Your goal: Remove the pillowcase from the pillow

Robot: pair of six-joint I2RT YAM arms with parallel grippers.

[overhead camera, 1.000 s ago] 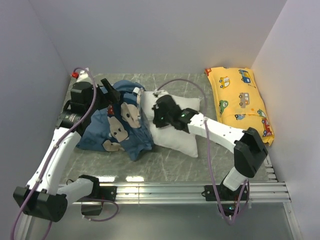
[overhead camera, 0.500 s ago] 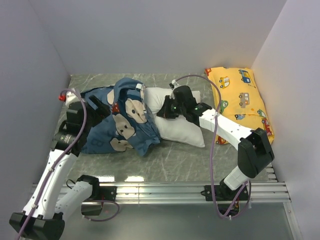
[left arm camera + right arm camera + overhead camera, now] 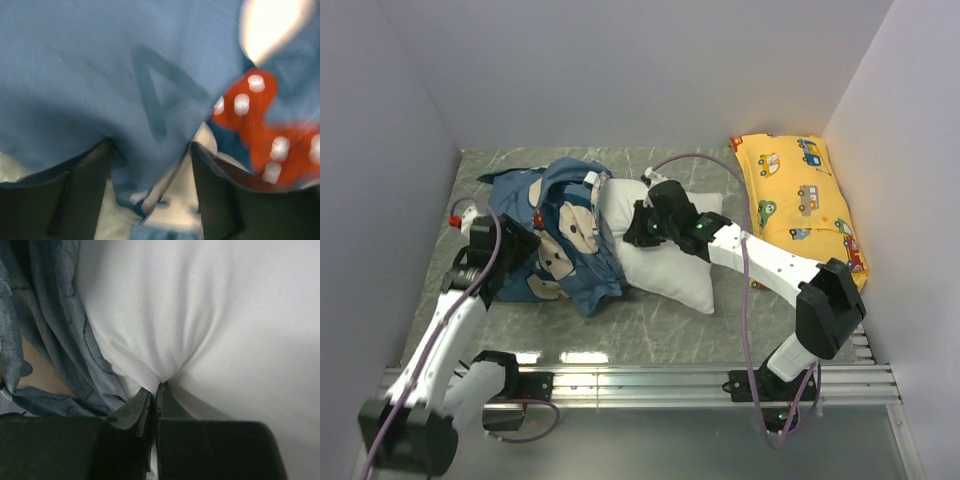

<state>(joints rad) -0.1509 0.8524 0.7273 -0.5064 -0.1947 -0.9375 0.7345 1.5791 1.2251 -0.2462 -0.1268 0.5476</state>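
Observation:
The blue pillowcase (image 3: pixel 565 235) lies bunched on the left half of the table, still over the left end of the white pillow (image 3: pixel 670 268). My left gripper (image 3: pixel 523 243) is pushed into the pillowcase's left side. In the left wrist view its jaws (image 3: pixel 150 145) stand apart, and a fold of the pillowcase (image 3: pixel 125 100) with a printed letter hangs between them. My right gripper (image 3: pixel 642 228) sits on top of the pillow. In the right wrist view it (image 3: pixel 159 385) is shut on a pinch of white pillow (image 3: pixel 200 315) fabric, the pillowcase's (image 3: pixel 55 340) edge just left of it.
A yellow car-print pillow (image 3: pixel 800 205) lies along the right wall. Grey walls close the table on the left, back and right. A metal rail (image 3: pixel 650 380) runs along the near edge by the arm bases.
My left arm has drawn back toward the near left, its jaws have narrowed, and the pillowcase lies about where it was. The right gripper stays shut on the pillow, shifting slightly with it.

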